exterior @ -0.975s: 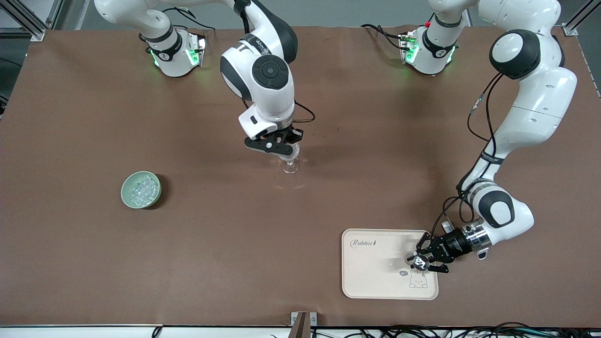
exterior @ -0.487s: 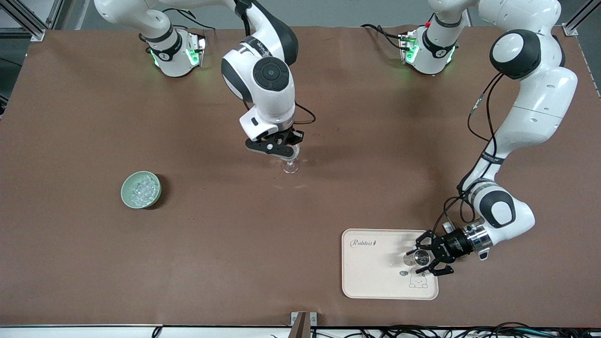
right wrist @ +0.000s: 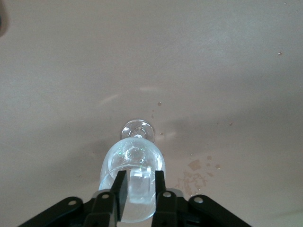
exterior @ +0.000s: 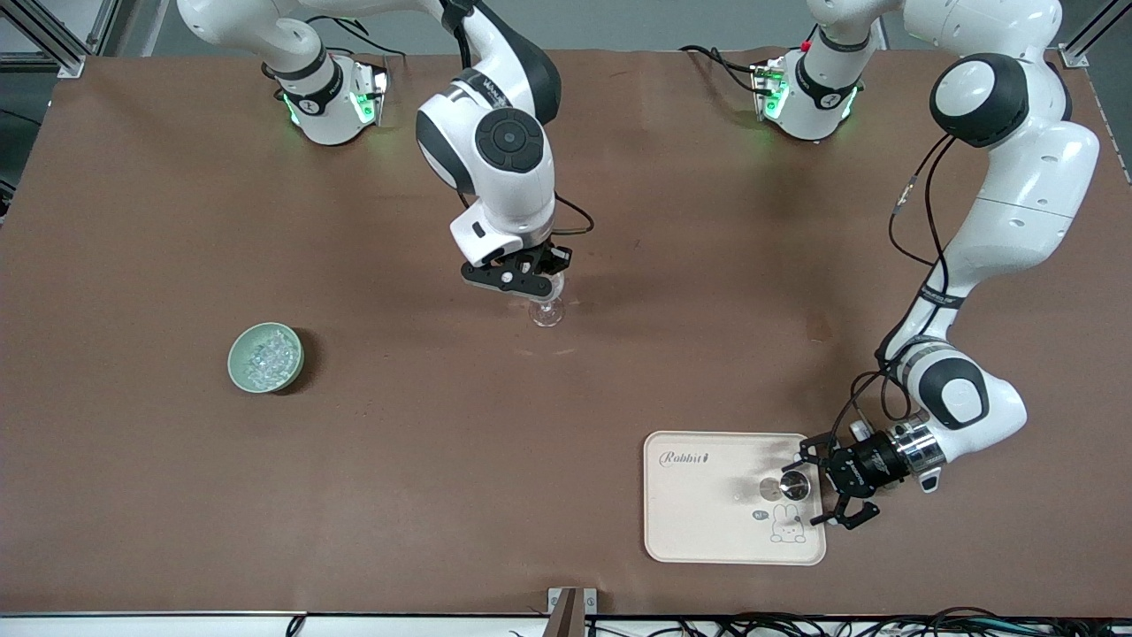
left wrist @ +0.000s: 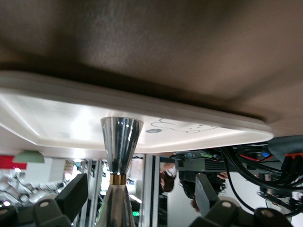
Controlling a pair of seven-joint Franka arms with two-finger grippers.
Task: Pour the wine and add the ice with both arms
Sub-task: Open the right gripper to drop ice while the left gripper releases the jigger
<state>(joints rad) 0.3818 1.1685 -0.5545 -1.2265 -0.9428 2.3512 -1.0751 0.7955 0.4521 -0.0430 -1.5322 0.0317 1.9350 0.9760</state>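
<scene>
My right gripper (exterior: 532, 280) hangs over the clear stemmed glass (exterior: 547, 311) in the middle of the table. In the right wrist view the gripper (right wrist: 141, 176) is shut on a clear ice cube (right wrist: 141, 187) just above the glass's rim (right wrist: 135, 161). I cannot make out any wine in the glass. More ice (exterior: 268, 354) fills the pale green bowl (exterior: 233, 363). My left gripper (exterior: 819, 489) is open beside the silvery jigger (exterior: 794, 485), which stands upright on the cream tray (exterior: 699, 509). In the left wrist view the jigger (left wrist: 121, 137) stands between the spread fingers (left wrist: 71, 194), untouched.
Small wet spots (right wrist: 196, 172) mark the brown table beside the glass. The tray lies near the table's front edge, toward the left arm's end. The bowl stands toward the right arm's end. Cables run along the front edge (exterior: 796, 624).
My left gripper has let go of the jigger, opened, and drawn back toward the left arm's end of the table. The jigger now stands free on the tray. The right arm has barely moved.
</scene>
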